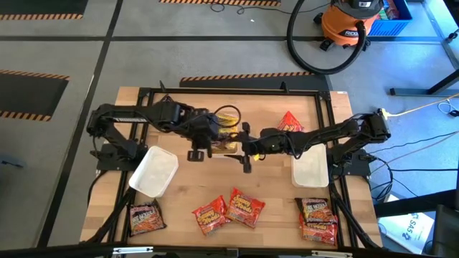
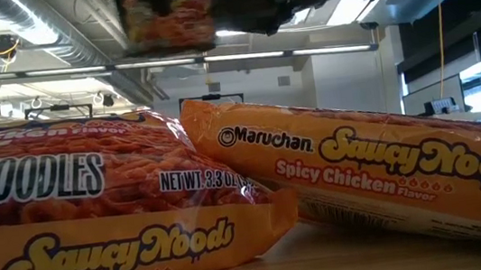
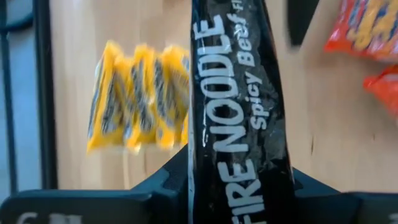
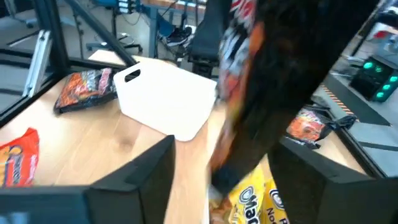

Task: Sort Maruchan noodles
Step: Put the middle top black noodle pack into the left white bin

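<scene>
My left gripper (image 1: 203, 143) (image 3: 239, 193) hangs over the table's middle, shut on a black Fire Noodle packet (image 3: 239, 112). The low view shows that packet (image 2: 168, 16) raised well above the table. My right gripper (image 1: 247, 149) (image 4: 224, 152) faces it from the right. It is open, with a finger on either side of the black packet (image 4: 249, 74); whether it touches the packet cannot be told. Yellow packets (image 1: 228, 118) (image 3: 140, 96) lie on the wood beneath. Orange packets (image 1: 245, 208) and dark ones (image 1: 145, 217) (image 1: 318, 218) lie flat along the near edge. My left gripper pinches the black packet between its two fingers, one (image 3: 158, 186) on each flat face, near one end (image 3: 239, 180) of the packet. The packet runs lengthwise out beyond the fingers. It is lifted clear of the table.
Two white trays rest on the table, one at the left (image 1: 154, 170) and one at the right (image 1: 310, 168). A red packet (image 1: 290, 120) lies far right of centre. A black frame (image 1: 143, 93) borders the tabletop. Two orange Saucy Noods packets (image 2: 363, 175) fill the low view.
</scene>
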Tool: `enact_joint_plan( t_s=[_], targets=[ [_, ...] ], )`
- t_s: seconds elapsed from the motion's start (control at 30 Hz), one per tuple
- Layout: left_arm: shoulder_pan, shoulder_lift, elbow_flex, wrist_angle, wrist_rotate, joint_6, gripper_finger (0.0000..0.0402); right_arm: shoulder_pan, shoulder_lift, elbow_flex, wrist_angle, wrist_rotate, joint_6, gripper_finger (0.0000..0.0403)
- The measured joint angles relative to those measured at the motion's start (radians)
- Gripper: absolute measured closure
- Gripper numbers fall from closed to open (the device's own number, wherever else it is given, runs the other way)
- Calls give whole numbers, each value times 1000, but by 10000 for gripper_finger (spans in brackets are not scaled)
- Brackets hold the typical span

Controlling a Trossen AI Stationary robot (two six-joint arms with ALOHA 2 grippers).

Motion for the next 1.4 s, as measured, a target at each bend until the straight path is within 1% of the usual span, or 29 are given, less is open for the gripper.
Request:
enact_joint_plan(
  t_s=[0.1,0.2,0.3,0.4,0.53,0.63,0.77,0.9,1.0,1.13,1.27,1.4],
  targets=[
    [-12,-36,0,-87,-26,-52,293,0,-4,0,-52,-56,-17,146],
    [-25,-75,0,-169,-41,-121,294,0,-5,0,-87,-115,-22,133],
    [-49,-112,-5,-246,-37,-182,294,0,-5,0,-106,-160,-18,128],
    [-83,-159,-36,-305,-31,-247,295,0,-5,0,-121,-172,-2,128],
    [-134,-240,-145,-290,47,-317,295,0,-5,0,-125,-171,3,131],
    [-160,-298,-250,-293,61,-407,295,0,-5,0,-127,-170,4,131],
    [-175,-357,-399,-294,114,-476,295,0,-5,0,-121,-169,4,132],
    [-175,-368,-532,-289,162,-487,295,0,-5,0,-112,-169,4,132],
    [-175,-364,-610,-254,167,-460,295,0,-5,-1,-107,-169,4,132],
    [-170,-355,-664,-155,180,-412,295,0,-5,-1,-101,-169,4,132],
    [-158,-351,-679,-82,181,-386,295,0,-5,-1,-101,-169,4,132],
    [-133,-345,-703,-65,104,-386,295,0,-5,-1,-102,-168,4,132]
  ],
)
